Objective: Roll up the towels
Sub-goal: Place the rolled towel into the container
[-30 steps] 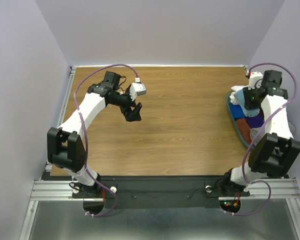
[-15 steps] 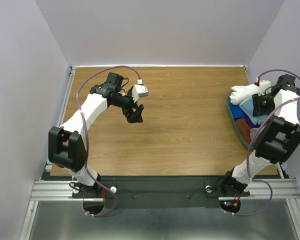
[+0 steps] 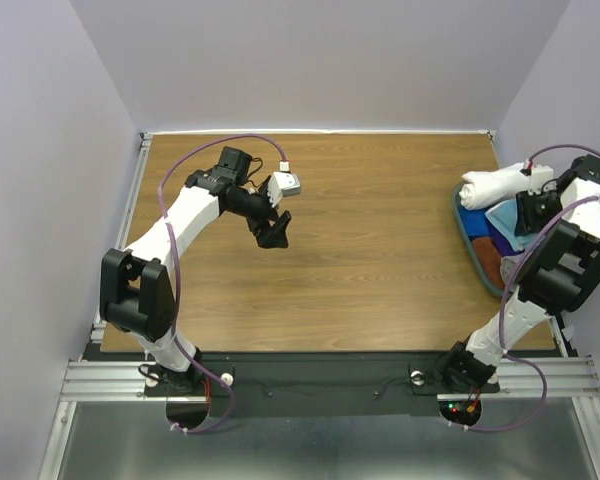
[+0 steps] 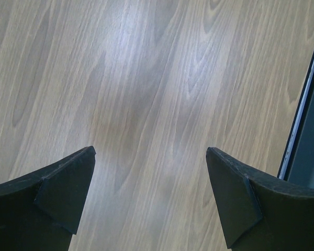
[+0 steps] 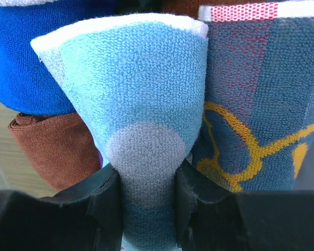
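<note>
Tabletop (image 3: 380,250) overhead; towel (image 5: 141,89) between right jaws

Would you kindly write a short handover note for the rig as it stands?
Left end effector: open, empty, over the table.
Right end effector: shut on the light blue towel, at the tray on the table's right edge.
Other towels lie in the tray, a white roll at its far end.
Done: towel gripped. Left: let go of it in the tray, draw the hand back.
</note>
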Action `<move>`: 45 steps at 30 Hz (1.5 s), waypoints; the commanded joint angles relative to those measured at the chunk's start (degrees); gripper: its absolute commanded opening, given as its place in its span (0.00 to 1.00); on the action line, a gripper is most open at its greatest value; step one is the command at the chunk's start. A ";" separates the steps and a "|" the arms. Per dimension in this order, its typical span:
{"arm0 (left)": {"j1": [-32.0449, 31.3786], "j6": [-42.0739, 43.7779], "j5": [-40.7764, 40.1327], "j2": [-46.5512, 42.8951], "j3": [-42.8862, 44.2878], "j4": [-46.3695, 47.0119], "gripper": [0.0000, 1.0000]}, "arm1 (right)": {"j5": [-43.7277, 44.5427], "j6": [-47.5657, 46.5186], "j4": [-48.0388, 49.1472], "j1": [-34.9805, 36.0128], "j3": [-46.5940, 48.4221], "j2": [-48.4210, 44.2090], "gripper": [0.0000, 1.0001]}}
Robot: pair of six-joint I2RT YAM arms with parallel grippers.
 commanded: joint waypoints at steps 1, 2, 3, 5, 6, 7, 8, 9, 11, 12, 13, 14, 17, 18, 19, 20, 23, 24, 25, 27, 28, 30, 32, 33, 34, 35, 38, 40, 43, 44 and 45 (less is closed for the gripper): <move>-0.21 -0.36 0.18 -0.97 -1.01 -0.13 0.99 | -0.70 -0.02 1.85 -0.84 1.68 0.77 0.08; -0.21 -0.36 0.09 -0.80 -0.92 -0.13 0.99 | -0.88 0.24 1.94 -0.84 1.59 0.86 0.12; -0.21 -0.36 0.01 -0.71 -0.83 -0.30 0.99 | -1.40 1.20 1.94 -0.84 1.50 1.03 0.24; -0.30 -0.28 -0.17 -0.36 -0.66 -0.65 0.99 | -1.58 1.48 1.85 -0.84 0.80 0.86 0.35; -0.30 -0.19 -0.26 -0.27 -0.39 -0.66 0.99 | -1.41 1.39 1.94 -0.84 0.54 0.51 0.47; -0.30 -0.19 -0.26 -0.18 -0.22 -0.83 0.99 | -1.32 1.30 1.94 -0.84 0.27 0.16 0.56; -0.30 -0.01 -0.26 -0.27 -0.22 -0.83 0.99 | -1.32 1.30 1.94 -0.84 0.10 -0.11 0.63; -0.30 -0.01 -0.26 -0.18 0.04 -0.92 0.99 | -1.32 1.30 1.94 -0.84 0.18 -0.54 0.65; -0.30 -0.01 -0.08 -0.01 -0.13 -0.66 0.99 | -1.40 1.30 1.85 -0.84 0.44 -1.51 0.67; -0.30 -0.27 0.00 -0.01 -0.39 0.04 0.99 | -1.58 1.47 1.85 -0.84 0.62 -1.86 0.75; -0.30 -0.80 0.18 -0.01 -0.65 0.31 0.99 | -1.76 1.65 1.85 -0.84 1.06 -2.04 0.80; -0.38 -0.89 0.35 -0.01 -0.92 0.83 0.99 | -1.84 1.91 1.68 -0.84 1.32 -2.74 0.80; -0.39 -1.24 0.18 -0.36 -1.09 1.28 0.99 | -1.93 2.00 1.32 -0.84 2.29 -3.71 0.81; -0.39 -1.24 0.09 -0.27 -1.27 1.45 0.99 | -1.93 2.00 0.80 -0.84 2.81 -4.15 0.81; -0.39 -1.24 0.01 -0.44 -1.27 1.54 0.99 | -2.02 2.00 0.62 -0.84 3.08 -4.33 0.82; -0.39 -1.15 0.00 -0.36 -1.27 1.54 0.99 | -1.93 2.18 0.44 -0.84 3.43 -4.50 0.82; -0.39 -1.07 0.09 -0.36 -1.36 1.54 0.99 | -2.90 2.27 -1.13 -0.84 4.75 -5.03 0.82; -0.39 -1.07 0.09 -0.36 -1.36 1.54 0.99 | -3.60 2.18 -2.01 -0.84 5.01 -5.12 0.82; -0.39 -0.98 0.09 -0.36 -1.27 1.63 0.99 | -3.95 2.09 -2.45 -0.84 5.37 -5.38 0.82; -0.39 -0.89 0.09 -0.18 -1.18 1.63 0.99 | -5.18 2.09 -4.03 -0.84 6.51 -5.38 0.82; -0.39 -0.98 0.18 -0.10 -1.18 1.63 0.99 | -5.71 2.00 -4.65 -0.75 7.03 -5.38 0.82; -0.39 -1.41 0.44 -0.09 -1.01 1.89 0.99 | -7.11 1.83 -6.40 -0.75 8.44 -5.47 0.83; -0.30 -2.12 1.06 -0.36 -1.10 2.42 0.99 | -8.52 1.83 -7.81 -0.75 9.67 -5.73 0.83; -0.21 -2.56 1.32 -0.53 -0.92 2.77 0.99 | -10.35 1.91 -9.56 -0.66 11.07 -5.91 0.83; -0.12 -2.91 1.93 -0.79 -0.75 2.95 0.99 | -11.33 2.00 -10.45 -0.49 11.69 -6.17 0.83; -0.03 -3.17 2.37 -0.97 -0.48 3.03 0.99 | -12.12 2.18 -11.06 -0.14 12.31 -6.52 0.83; 1.54 -6.68 4.66 -2.46 0.22 5.31 0.99 | -13.80 4.20 -12.56 3.03 13.89 -8.20 0.84; 3.73 -10.62 5.71 -3.08 0.92 7.86 0.99 | -13.18 7.18 -11.87 7.85 14.42 -9.86 0.84; 6.81 -12.75 9.04 -3.26 2.24 8.66 0.99 | -13.45 13.41 -10.20 15.67 15.12 -10.74 0.86; 8.56 -13.54 9.41 -3.78 2.33 9.01 0.99 | -13.71 15.00 -9.76 17.86 15.39 -10.66 0.86; 9.28 -15.98 8.80 -4.13 2.33 9.53 0.99 | -14.75 17.97 -8.80 21.63 15.21 -10.66 0.86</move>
